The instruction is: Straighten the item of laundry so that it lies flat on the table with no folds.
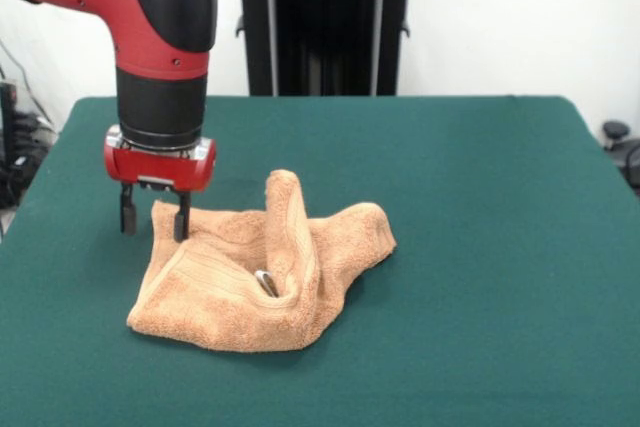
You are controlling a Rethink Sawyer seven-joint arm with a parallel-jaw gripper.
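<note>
You have the towel [255, 282] lying crumpled on the green table [480, 197], a little left of the table's middle as the front camera sees it. Take the towel as your landmark. It is not flat: a tall ridge of cloth stands up along its middle, rising to a rounded peak at the towel's far side, and a second hump bulges out on the towel's right side. The left part of the towel lies lower and flatter, with a woven band running across it. Down in the fold at the foot of the ridge you can see a small pale tag or label peeking out; what it is exactly cannot be told.

The gripper [153, 217] hangs at the towel's far left corner, pointing straight down from the red and black arm [150, 27]. Its two dark fingers [182, 217] stand apart with a clear gap between them. The right finger sits at the towel's corner edge, touching it or just in front of it; the left finger is just off the cloth, over bare table. Nothing is pinched between them.

Behind the towel, at the table's far edge, stands the black pedestal [325, 22].
</note>
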